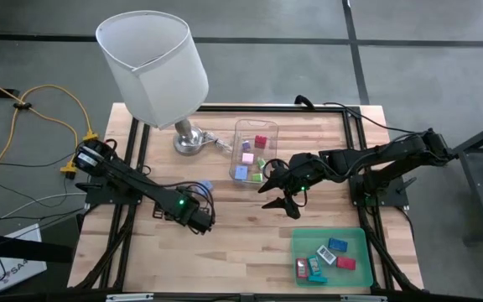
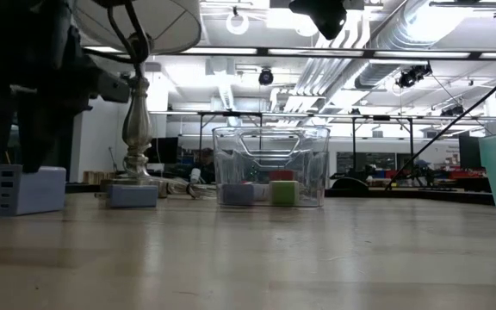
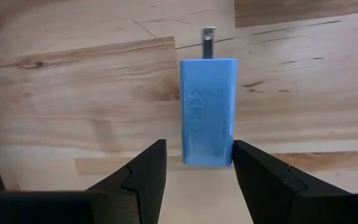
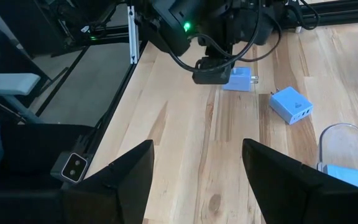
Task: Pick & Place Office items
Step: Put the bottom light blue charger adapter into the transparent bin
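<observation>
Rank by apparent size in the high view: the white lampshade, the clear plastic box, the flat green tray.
1. White fabric lampshade, though it sits nearer the camera, which inflates it.
2. Flat green plastic tray.
3. Clear plastic box, somewhat smaller than the tray.

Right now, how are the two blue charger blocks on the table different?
The blue charger with prongs sits between the left gripper's fingers; the blue charger with ports lies free. The pronged one shows metal prongs; the other shows slots. Both are light blue and rest on the wooden table.
</observation>
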You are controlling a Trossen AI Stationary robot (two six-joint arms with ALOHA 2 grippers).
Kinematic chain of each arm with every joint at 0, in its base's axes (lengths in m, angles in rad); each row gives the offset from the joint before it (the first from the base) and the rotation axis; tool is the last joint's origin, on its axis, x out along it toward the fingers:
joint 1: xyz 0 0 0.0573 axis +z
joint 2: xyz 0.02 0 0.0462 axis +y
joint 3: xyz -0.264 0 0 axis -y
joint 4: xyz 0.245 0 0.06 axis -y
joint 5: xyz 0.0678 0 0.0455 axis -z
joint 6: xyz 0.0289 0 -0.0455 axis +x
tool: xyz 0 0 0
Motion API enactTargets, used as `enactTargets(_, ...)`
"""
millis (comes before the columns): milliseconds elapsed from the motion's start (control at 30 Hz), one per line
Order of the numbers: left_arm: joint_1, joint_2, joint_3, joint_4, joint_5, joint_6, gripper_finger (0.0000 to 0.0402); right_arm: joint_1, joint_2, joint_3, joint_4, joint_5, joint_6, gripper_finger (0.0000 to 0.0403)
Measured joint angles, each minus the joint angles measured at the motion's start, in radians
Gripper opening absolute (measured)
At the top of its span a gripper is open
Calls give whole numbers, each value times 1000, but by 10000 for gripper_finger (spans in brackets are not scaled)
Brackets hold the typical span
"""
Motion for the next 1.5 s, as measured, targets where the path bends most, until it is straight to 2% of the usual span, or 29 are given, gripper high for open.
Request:
enactTargets(233,16,0,-58,71,7,3,175,0,0,0,2,0,0,232)
enactTargets(533,34,0,-63,84,8,31,174,0,0,0,4,0,0,232)
enactTargets(933,34,0,-63,83,10,28,130,0,0,0,3,0,0,232)
enactTargets(1267,28,0,-62,83,6,16,125,0,0,0,3,0,0,232)
enactTargets(1500,-16,-37,-62,83,-22,-32,125,0,0,0,3,0,0,232)
